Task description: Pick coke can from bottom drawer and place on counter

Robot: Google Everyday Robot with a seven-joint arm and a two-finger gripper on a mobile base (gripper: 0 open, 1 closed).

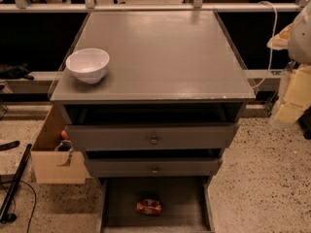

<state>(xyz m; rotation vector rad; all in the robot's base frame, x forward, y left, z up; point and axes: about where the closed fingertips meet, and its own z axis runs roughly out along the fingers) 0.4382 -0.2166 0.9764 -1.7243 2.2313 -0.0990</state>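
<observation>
The coke can (148, 206) is red and lies on its side on the dark floor of the open bottom drawer (118, 203), near the middle of it. The counter (165, 52) is the flat grey top of the cabinet, above the drawers. My gripper (290, 98) shows as pale cream shapes at the right edge of the camera view. It hangs beside the counter's right front corner, well above and to the right of the can. It holds nothing that I can see.
A white bowl (88, 64) stands on the counter's front left. Two grey drawers with round knobs (154, 140) are slightly pulled out above the bottom drawer. A cardboard box (54, 157) sits on the floor to the left. A white cable (271, 42) hangs at the right.
</observation>
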